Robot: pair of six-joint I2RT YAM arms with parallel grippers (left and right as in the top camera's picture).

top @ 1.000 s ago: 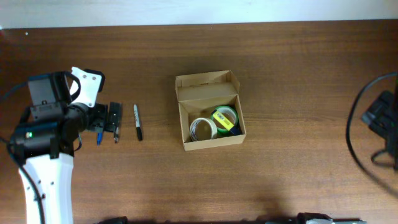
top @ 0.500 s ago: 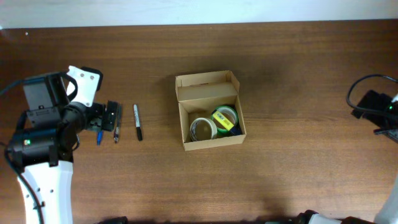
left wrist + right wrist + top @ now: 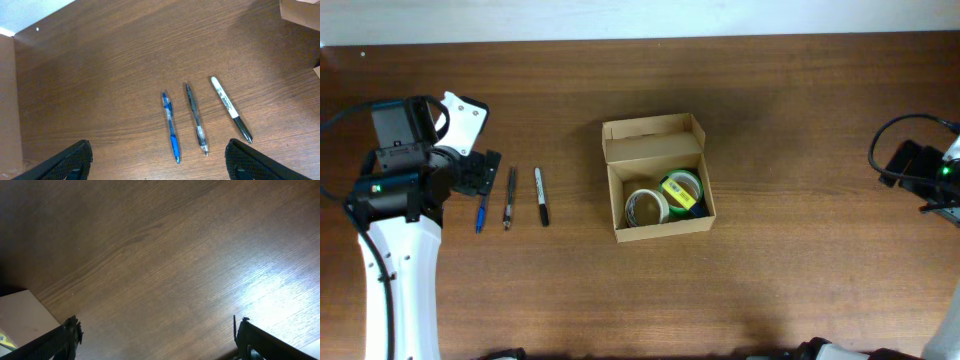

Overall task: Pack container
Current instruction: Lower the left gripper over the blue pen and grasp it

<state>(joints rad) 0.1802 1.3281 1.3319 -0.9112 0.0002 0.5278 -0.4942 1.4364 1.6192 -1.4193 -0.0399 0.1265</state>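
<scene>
Jaws on your left gripper [image 3: 157, 165] stand wide apart and hold nothing; your right gripper [image 3: 157, 337] is spread just as wide over the bare table [image 3: 165, 255], also empty. The container [image 3: 663, 226] sits mid-table, its flap lid [image 3: 653, 149] raised on the 12 o'clock side, with a white tape roll [image 3: 646, 207] and a green-and-yellow roll [image 3: 682, 188] inside. At its 9 o'clock, a black marker [image 3: 231, 109], a clear pen [image 3: 196, 119] and a blue pen [image 3: 170, 127] lie side by side, not touching, between the box and your left gripper. Your left arm [image 3: 395, 270] reaches in from 9 o'clock, wrist pointing down just beyond the blue pen. Your right arm [image 3: 918, 168] sits far out at 3 o'clock, well apart from the box.
</scene>
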